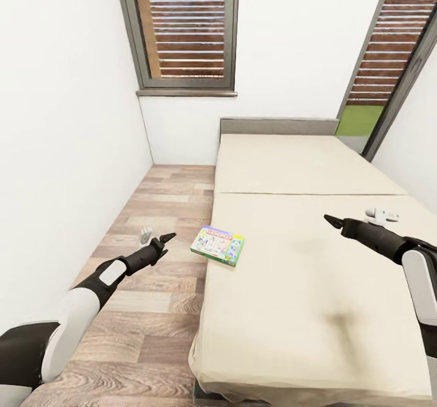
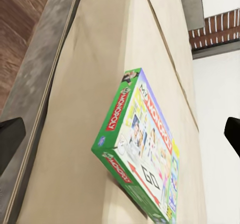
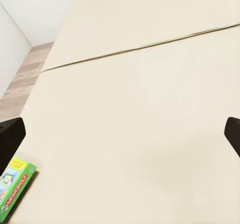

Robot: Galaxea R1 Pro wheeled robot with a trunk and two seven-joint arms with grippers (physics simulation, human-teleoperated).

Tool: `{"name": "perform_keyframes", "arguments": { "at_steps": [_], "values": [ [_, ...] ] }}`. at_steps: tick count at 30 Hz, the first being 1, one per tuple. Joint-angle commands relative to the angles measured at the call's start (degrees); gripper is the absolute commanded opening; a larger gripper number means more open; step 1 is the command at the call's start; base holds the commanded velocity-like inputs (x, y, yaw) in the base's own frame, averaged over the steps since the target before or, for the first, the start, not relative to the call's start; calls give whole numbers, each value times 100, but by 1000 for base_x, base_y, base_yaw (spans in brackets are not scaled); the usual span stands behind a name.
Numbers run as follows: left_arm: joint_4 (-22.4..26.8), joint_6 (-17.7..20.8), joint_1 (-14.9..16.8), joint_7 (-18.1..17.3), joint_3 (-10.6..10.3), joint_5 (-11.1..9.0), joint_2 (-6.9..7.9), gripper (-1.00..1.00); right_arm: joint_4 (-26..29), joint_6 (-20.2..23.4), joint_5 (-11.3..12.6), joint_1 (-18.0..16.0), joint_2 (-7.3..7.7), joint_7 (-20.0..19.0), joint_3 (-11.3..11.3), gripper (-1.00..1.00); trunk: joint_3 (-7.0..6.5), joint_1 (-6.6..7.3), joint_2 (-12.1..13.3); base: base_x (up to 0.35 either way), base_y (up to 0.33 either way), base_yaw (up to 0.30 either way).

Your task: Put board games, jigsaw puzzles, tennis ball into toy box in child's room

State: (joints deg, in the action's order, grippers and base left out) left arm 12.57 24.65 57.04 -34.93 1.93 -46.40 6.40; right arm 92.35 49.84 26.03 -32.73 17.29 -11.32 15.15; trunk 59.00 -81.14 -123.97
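Pincer point(image 1: 155, 235) on my left hung spread beside the bed point(image 1: 315, 310), near the stiff, light board game point(image 1: 218, 245), best gripped by its overhanging edge.

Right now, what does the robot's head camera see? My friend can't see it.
A green Monopoly game box lies at the left edge of a beige bed. The left gripper hovers over the wood floor beside it, the right gripper above the bed.
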Motion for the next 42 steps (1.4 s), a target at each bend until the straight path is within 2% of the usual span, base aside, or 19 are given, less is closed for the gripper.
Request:
{"name": "perform_keyframes", "arguments": {
  "at_steps": [1, 42],
  "values": [
    [-1, 49, 4, -8, 18, -16, -7, 100, 3, 29, -37, -15, -3, -49, 8, 100, 14, 1, -2, 0, 0, 0],
    [3, 52, 22, -35, -7, -7, -32, 100, 3, 44, -37, -84, 48, -53, 32, 100, 397, 1, -2, 0, 0, 0]
  ]
}}
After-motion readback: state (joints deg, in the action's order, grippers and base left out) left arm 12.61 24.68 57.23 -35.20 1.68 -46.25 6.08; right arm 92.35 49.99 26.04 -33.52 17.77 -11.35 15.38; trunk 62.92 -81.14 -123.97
